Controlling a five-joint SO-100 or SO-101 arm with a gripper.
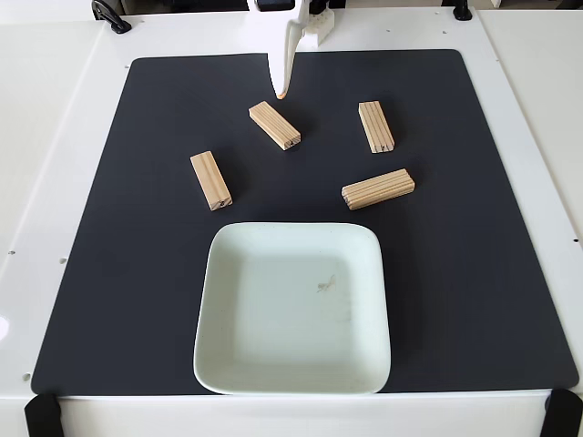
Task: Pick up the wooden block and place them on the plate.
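Four blocks point(275, 125) point(376, 126) point(210, 180) point(378, 188) lie on the mat point(109, 228) above the plate point(291, 373) (bare). Gripper point(281, 91) hangs over the mat, holding nothing, fingers together.

You see four wooden blocks point(274, 125) of pale, matt, grained wood. The plate point(293, 373) looks smooth and glossy. The mat point(474, 228) is matt black.

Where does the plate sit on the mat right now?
In the fixed view, the plate lies at the black mat's near edge, centred, below four wooden blocks.
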